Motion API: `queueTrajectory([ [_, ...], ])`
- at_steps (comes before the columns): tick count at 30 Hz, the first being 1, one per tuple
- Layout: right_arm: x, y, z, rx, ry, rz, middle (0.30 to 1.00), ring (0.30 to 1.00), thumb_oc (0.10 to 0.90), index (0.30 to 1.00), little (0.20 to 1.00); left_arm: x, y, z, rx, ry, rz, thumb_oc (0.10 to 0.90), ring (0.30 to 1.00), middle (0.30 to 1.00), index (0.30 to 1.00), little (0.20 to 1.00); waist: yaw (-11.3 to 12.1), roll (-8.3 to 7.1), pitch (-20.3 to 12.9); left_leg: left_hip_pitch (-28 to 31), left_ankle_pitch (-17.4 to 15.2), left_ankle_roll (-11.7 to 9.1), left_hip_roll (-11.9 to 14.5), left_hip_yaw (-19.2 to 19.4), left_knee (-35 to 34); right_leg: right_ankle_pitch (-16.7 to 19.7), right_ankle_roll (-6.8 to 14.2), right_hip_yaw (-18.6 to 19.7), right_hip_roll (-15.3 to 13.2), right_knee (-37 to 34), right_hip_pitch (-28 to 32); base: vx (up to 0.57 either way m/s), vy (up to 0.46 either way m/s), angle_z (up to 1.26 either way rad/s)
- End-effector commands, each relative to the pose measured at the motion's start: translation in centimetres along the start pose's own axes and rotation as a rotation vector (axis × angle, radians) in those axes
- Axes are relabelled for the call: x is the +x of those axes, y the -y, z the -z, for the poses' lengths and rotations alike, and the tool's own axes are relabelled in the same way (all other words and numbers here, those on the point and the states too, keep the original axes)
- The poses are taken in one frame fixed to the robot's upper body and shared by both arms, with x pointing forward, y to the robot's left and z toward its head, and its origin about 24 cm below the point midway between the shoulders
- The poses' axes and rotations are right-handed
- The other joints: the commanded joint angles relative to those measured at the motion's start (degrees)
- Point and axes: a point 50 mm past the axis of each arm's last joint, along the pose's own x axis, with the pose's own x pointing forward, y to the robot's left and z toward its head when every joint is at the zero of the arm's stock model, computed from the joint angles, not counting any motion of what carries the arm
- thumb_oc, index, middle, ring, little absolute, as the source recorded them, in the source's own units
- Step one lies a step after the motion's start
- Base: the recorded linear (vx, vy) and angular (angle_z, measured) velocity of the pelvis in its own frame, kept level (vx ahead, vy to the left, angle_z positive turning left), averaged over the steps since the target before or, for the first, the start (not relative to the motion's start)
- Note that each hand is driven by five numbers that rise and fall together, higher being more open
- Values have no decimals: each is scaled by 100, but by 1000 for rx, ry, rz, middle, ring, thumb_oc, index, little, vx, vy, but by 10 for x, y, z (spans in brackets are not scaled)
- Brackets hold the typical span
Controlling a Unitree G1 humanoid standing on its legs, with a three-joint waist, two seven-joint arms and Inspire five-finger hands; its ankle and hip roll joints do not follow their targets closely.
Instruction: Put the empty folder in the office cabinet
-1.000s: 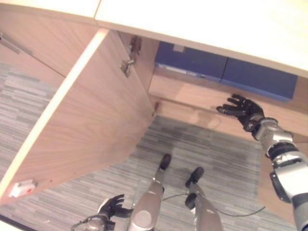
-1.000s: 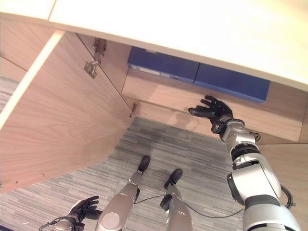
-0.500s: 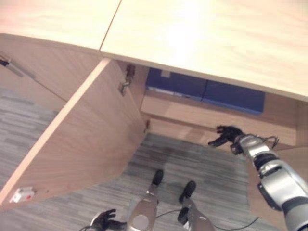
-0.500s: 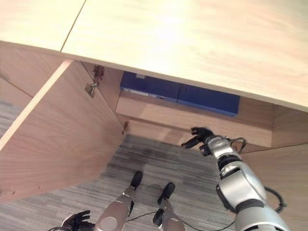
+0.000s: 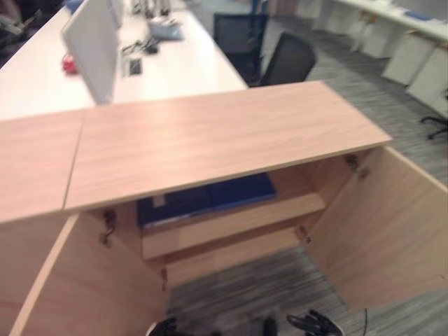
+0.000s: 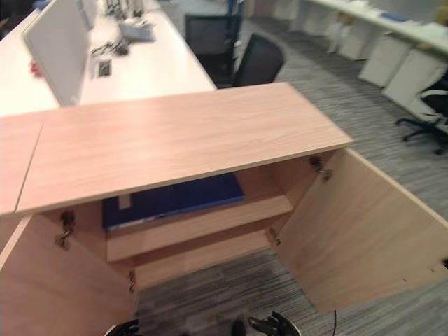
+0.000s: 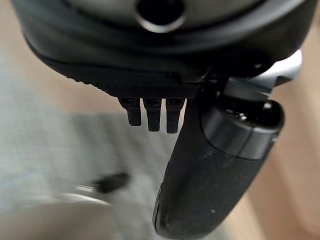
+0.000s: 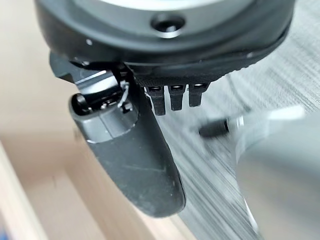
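Nearest, at the bottom edge of the head views, the dark right hand (image 6: 274, 325) hangs low over the grey striped carpet floor (image 6: 210, 294) with its fingers spread and loose, holding nothing. The dark left hand (image 5: 165, 327) shows beside it at the same edge; its own wrist view shows the fingers straight and the thumb standing free, nothing between them. Just beyond stands the light wooden office cabinet (image 6: 175, 140), both doors swung wide: the left door (image 6: 56, 287) and the right door (image 6: 357, 231). Inside, flat dark blue folders (image 6: 171, 199) lie side by side on the upper wooden shelf (image 6: 203, 220), under the cabinet's top. Farther back stretches a long white counter (image 6: 140, 66) carrying a white upright panel (image 6: 59, 45), with two black office chairs (image 6: 259, 59) beside it.
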Motion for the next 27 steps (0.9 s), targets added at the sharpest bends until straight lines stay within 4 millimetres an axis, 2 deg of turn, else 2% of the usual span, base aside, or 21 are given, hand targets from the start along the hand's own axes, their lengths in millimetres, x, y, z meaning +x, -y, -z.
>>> queueTrajectory([
  [1, 8, -18, -69, 67, 180, -16, 900, 900, 800, 900, 900, 0, 10, 8, 14, -40, 39, 800, 900, 900, 900, 900, 133, 151, 120, -47, -368, -158, 253, -682, -77, -326, 338, -84, 89, 190, 149, 41, 36, -60],
  [4, 9, -5, -58, 147, 135, 45, 900, 900, 800, 900, 900, -1, 20, 13, 11, -59, 72, 800, 900, 900, 900, 900, 42, 182, 53, 65, -437, -133, 258, -487, -77, -309, 366, 47, 108, 197, 169, 49, 41, -63],
  [7, 7, 18, -40, 241, 78, 144, 900, 900, 800, 900, 900, -7, 25, 37, 17, -157, 82, 800, 900, 900, 900, 900, -179, 221, -33, 200, -538, -83, 270, -167, -77, -252, 395, 324, 165, 193, 126, 49, 51, -28],
  [10, 6, 25, -39, 247, 70, 170, 900, 900, 800, 900, 900, -9, 21, 47, 1, -200, 60, 800, 900, 900, 900, 900, -243, 230, -44, 238, -566, -63, 271, -40, -77, -222, 416, 453, 184, 207, 84, 14, 39, -54],
  [11, 5, 35, -39, 246, 72, 199, 900, 900, 800, 900, 900, -12, 17, 58, -17, -249, 34, 800, 900, 900, 900, 900, -332, 218, -50, 262, -601, -38, 262, 124, -77, -180, 468, 612, 191, 241, 7, 9, 37, -66],
  [16, 2, 47, -47, 215, 102, 230, 900, 900, 800, 900, 900, -15, 13, 68, -48, -281, 13, 800, 900, 900, 900, 900, -356, 189, -15, 261, -618, -4, 239, 214, -77, -146, 522, 721, 160, 291, -63, -1, 35, -36],
  [17, 0, 58, -60, 201, 148, 257, 900, 900, 800, 900, 900, -15, 11, 69, -56, -286, 7, 800, 900, 900, 900, 900, -367, 187, 53, 243, -622, 29, 209, 233, -77, -162, 574, 729, 102, 377, -136, -59, 33, -27],
  [19, -3, 65, -80, 182, 210, 272, 900, 900, 800, 900, 900, -14, 8, 64, -49, -272, 3, 800, 900, 900, 900, 900, -329, 185, 196, 204, -652, 48, 184, 250, -77, -122, 679, 557, -23, 658, -358, -102, -4, -25],
  [21, -5, 69, -107, 168, 277, 286, 900, 900, 800, 900, 900, -11, 2, 57, -44, -246, -13, 800, 900, 900, 900, 900, -219, 187, 385, 203, -691, 3, 249, 394, -77, 66, 798, 102, -382, 852, -516, -76, -117, -16],
  [22, -7, 70, -116, 168, 305, 290, 900, 900, 800, 900, 900, -11, -3, 56, -31, -245, -26, 800, 900, 900, 900, 900, -216, 189, 449, 209, -675, -39, 328, 447, -77, 143, 812, 17, -512, 886, -588, -10, -170, -32],
  [24, -12, 74, -132, 177, 368, 303, 900, 900, 800, 900, 900, -9, -11, 51, -33, -231, -49, 800, 900, 900, 900, 900, -211, 210, 552, 240, -652, -113, 432, 389, -77, 104, 789, 19, -647, 775, -642, 34, -153, -39],
  [27, -19, 83, -144, 208, 431, 326, 900, 900, 800, 900, 900, -9, -26, 50, -46, -232, -100, 800, 900, 900, 900, 900, -278, 129, 595, 390, -693, -223, 483, 258, -77, 135, 786, 123, -639, 507, -651, 117, -179, -25],
])
